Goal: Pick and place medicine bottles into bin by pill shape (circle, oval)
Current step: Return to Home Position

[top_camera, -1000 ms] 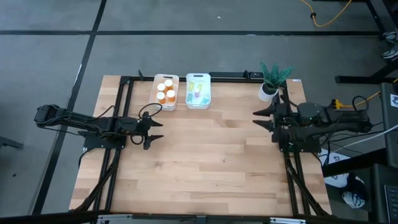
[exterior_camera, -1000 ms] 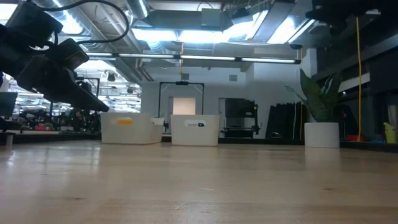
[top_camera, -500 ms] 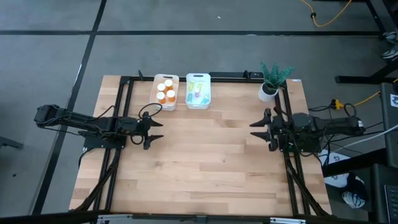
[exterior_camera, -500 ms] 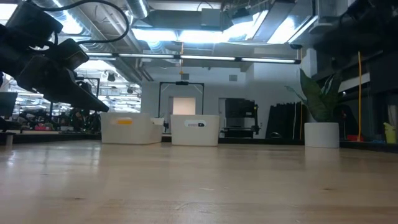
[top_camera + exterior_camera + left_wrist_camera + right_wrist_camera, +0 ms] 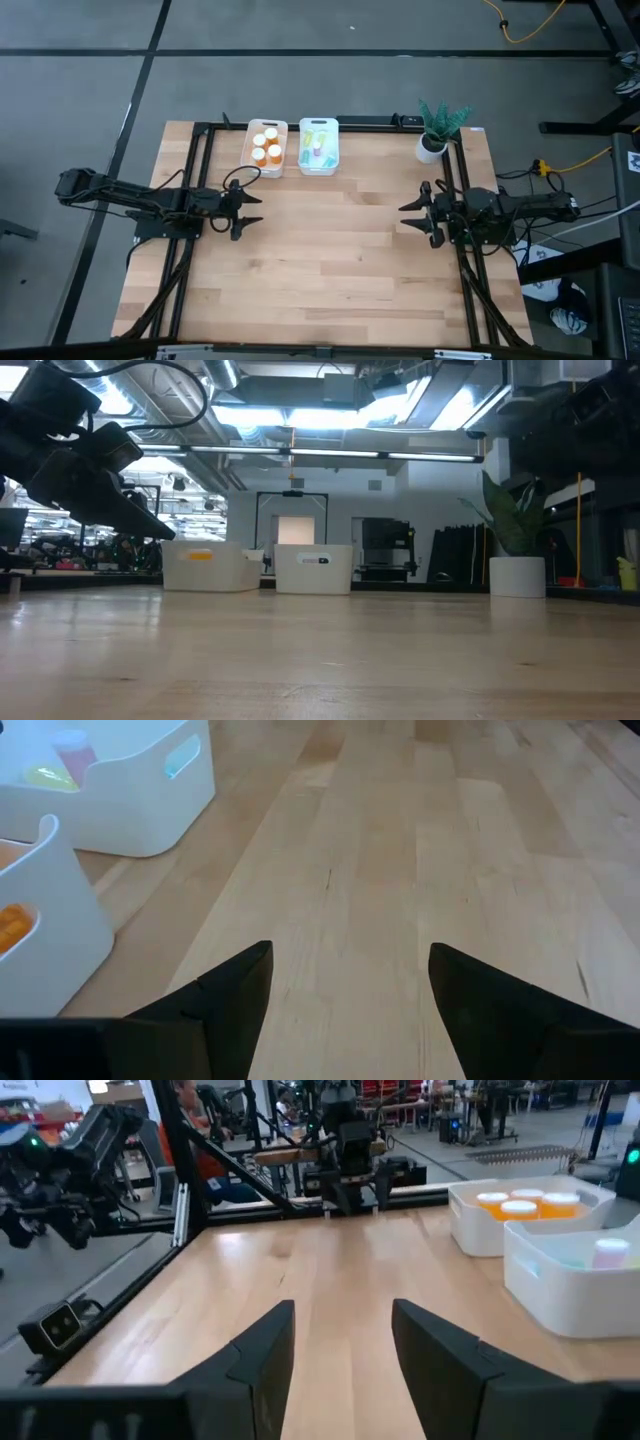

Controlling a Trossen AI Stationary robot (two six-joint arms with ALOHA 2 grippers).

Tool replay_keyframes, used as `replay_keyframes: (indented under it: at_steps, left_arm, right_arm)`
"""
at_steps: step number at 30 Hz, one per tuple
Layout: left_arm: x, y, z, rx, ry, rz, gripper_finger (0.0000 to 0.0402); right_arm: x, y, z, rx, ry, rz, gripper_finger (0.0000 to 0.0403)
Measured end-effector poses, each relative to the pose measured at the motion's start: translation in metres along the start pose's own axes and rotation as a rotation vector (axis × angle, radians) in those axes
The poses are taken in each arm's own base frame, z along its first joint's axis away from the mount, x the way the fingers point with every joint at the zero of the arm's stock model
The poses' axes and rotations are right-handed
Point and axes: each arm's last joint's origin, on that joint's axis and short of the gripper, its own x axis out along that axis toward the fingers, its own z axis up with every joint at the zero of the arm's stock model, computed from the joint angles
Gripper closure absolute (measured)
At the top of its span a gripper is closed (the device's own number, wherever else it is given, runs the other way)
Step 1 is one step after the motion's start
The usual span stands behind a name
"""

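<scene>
Wooden bench [image 5: 330, 260] lies bare between my arms, with no bottle loose on it. The orange medicine bottles [image 5: 273, 152] sit in the left white bin [image 5: 265, 173] at the far edge, the slimmer bottles [image 5: 316, 150] in the right bin [image 5: 318, 171] just beside it. My left jaws hang open and empty near the left edge, my right jaws open near the right edge. Sorting looks done. I judge this the homing step, and it calls only for folding back clear of the bins.

- Plank-wood counter [image 5: 330, 260], beneath the left fingers [image 5: 248, 198] and right fingers [image 5: 415, 204].
- Grey floor [image 5: 300, 90] with dark seams, beyond them all round.
- Bright ceiling strip lights [image 5: 330, 454], high above them.
</scene>
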Motion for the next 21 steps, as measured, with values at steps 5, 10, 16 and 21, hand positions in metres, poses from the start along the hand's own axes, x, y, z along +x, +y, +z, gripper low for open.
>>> replay_keyframes:
  at_steps: [5,10,16,21]
  left_arm:
    - [0.0,0.0,0.0,0.0,0.0,0.0,0.0143]
    - [0.0,0.0,0.0,0.0,0.0,0.0,0.0143]
    - [0.0,0.0,0.0,0.0,0.0,0.0,0.0143]
    - [0.0,0.0,0.0,0.0,0.0,0.0,0.0143]
  right_arm:
    - [0.0003,-0.0001,-0.001,0.018,0.004,-0.001,0.0231]
    - [0.0003,-0.0001,-0.001,0.021,0.004,-0.001,0.0231]
    - [0.0003,-0.0001,-0.0011,0.021,0.004,-0.001,0.0231]
    - [0.0003,-0.0001,-0.0011,0.021,0.005,-0.001,0.0231]
